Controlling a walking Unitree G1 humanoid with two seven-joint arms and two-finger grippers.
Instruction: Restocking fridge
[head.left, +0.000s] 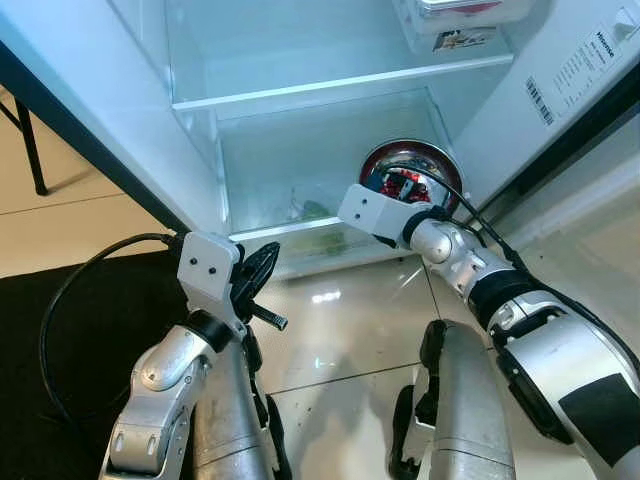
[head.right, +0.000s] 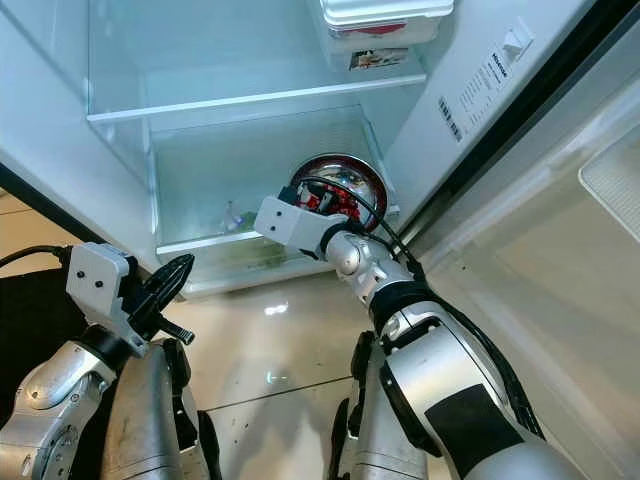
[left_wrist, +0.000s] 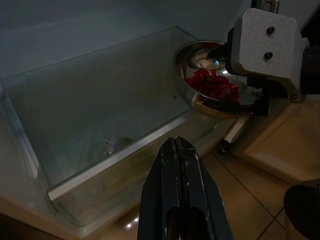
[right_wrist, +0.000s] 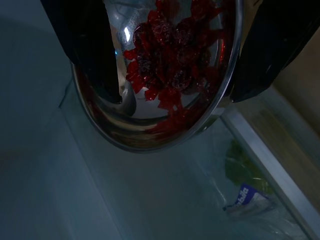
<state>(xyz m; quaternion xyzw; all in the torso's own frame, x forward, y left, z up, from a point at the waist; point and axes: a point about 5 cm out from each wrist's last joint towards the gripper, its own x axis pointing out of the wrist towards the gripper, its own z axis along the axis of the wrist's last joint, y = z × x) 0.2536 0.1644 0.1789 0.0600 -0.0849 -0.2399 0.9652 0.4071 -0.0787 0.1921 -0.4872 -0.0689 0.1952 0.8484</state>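
the right tool (right_wrist: 170, 60) has its two black fingers (right_wrist: 95, 50) spread either side of a steel bowl (head.left: 410, 172), one on each side of the rim, but they are wide open and not gripping the bowl. the bowl holds red pieces (left_wrist: 214, 86) and sits at the right end of the lower glass shelf (head.left: 290, 228) in the fridge (head.left: 120, 110), near the front edge and close to the right wall. the step in hand seems to be setting the bowl down. to do it well, keep the bowl level so the red pieces stay in, rest its base fully on the glass behind the front edge, then keep the fingers open and draw straight back. below the shelf a drawer (head.right: 230, 250) holds something green. the left tool (left_wrist: 178, 195) is closed on nothing, held low outside the fridge, well apart from the bowl.
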